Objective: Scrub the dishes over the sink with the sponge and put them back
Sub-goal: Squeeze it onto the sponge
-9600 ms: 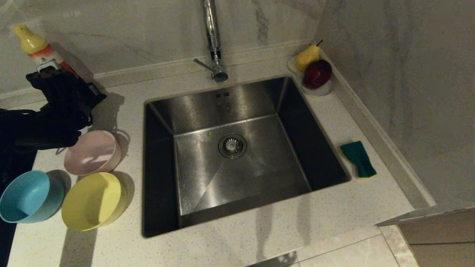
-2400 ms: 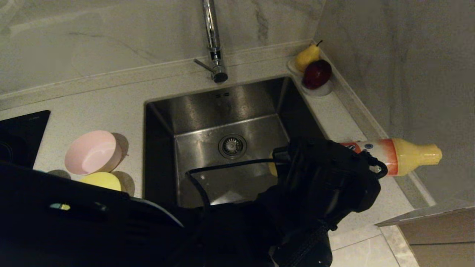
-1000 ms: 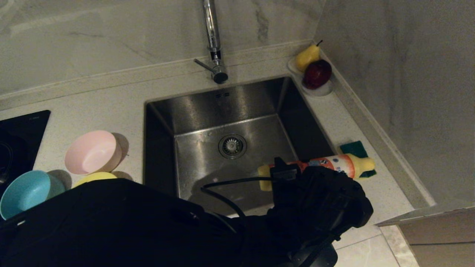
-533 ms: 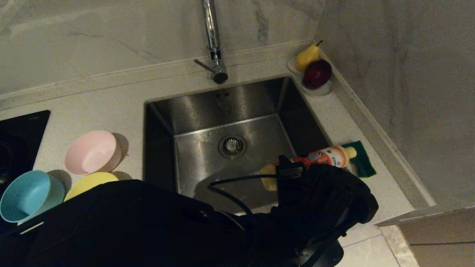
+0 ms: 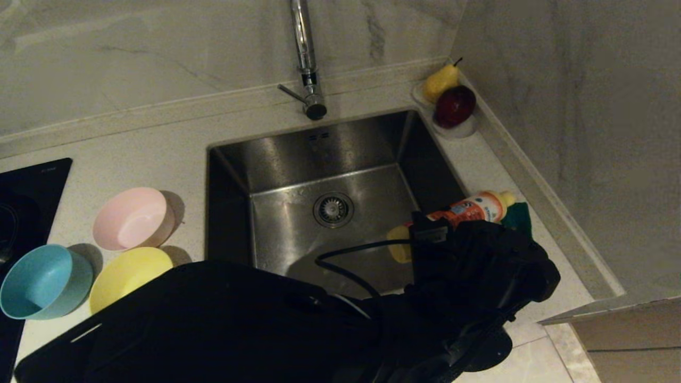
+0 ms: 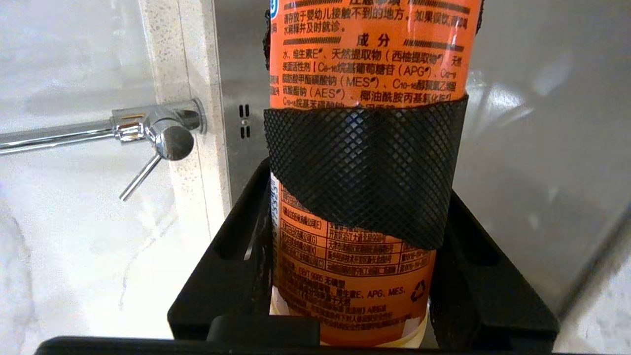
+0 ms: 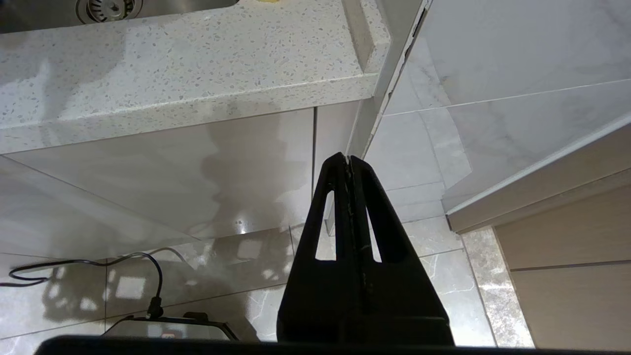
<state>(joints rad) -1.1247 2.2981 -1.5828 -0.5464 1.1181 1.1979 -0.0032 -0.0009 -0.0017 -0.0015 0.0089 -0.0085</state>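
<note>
My left gripper (image 5: pixel 437 227) reaches across the sink (image 5: pixel 287 229) to its right rim and is shut on an orange dish-soap bottle (image 5: pixel 468 210) (image 6: pixel 365 74). The bottle lies almost level, with its yellow cap over the green sponge (image 5: pixel 522 219). The bottle and my hand hide most of the sponge. In the left wrist view the black fingers (image 6: pixel 236 246) clamp the bottle on both sides, a mesh band across its label. The pink bowl (image 5: pixel 133 218), yellow bowl (image 5: pixel 125 276) and blue bowl (image 5: pixel 42 282) stand on the counter left of the sink. My right gripper (image 7: pixel 347 160) hangs shut and empty out beyond the counter edge.
The chrome tap (image 5: pixel 306 64) rises behind the sink. A small white dish with a pear and a red fruit (image 5: pixel 452 103) sits in the back right corner. The black stove top (image 5: pixel 26 186) lies far left. A wall runs close along the right.
My left gripper has carried the bottle farther back along the sink's right rim, so the cap now lies over the sponge's far end. My arm now uncovers more of the yellow bowl.
</note>
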